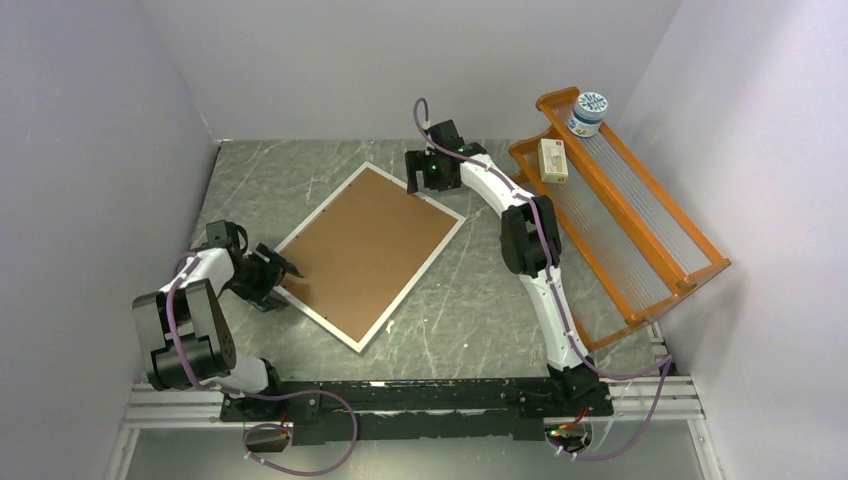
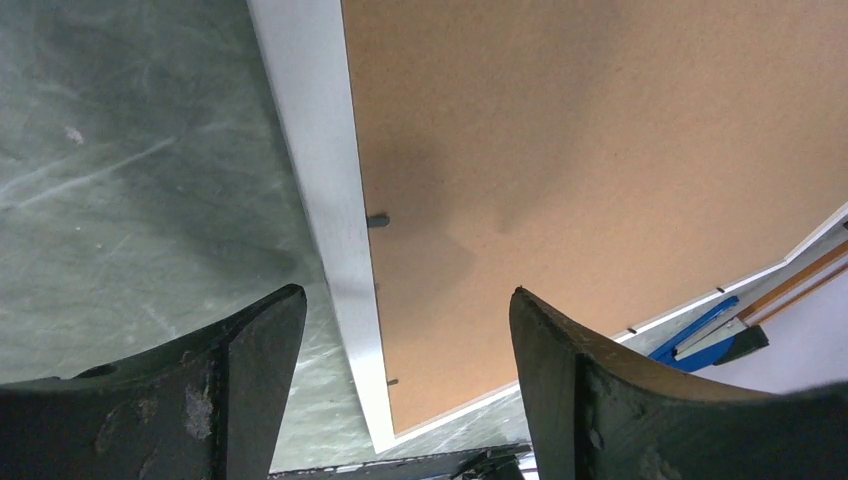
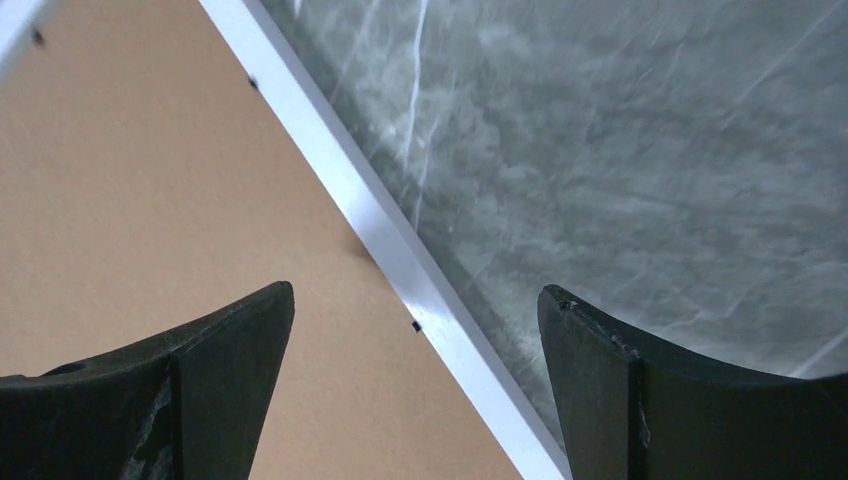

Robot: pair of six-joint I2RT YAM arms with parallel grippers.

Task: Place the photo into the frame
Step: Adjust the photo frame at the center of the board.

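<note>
While the frame (image 1: 412, 285) lies face-down, left pincer (image 1: 285, 274) wide astride its rim, right pincer (image 1: 425, 186) likewise.

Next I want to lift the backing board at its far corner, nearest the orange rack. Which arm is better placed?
Right. The right claw, open, straddles the rim of the frame midway along its far short side; the left claw is at the opposite, near end.

Overhead wide; 2 wrist views near frame (image 2: 330, 180).
</note>
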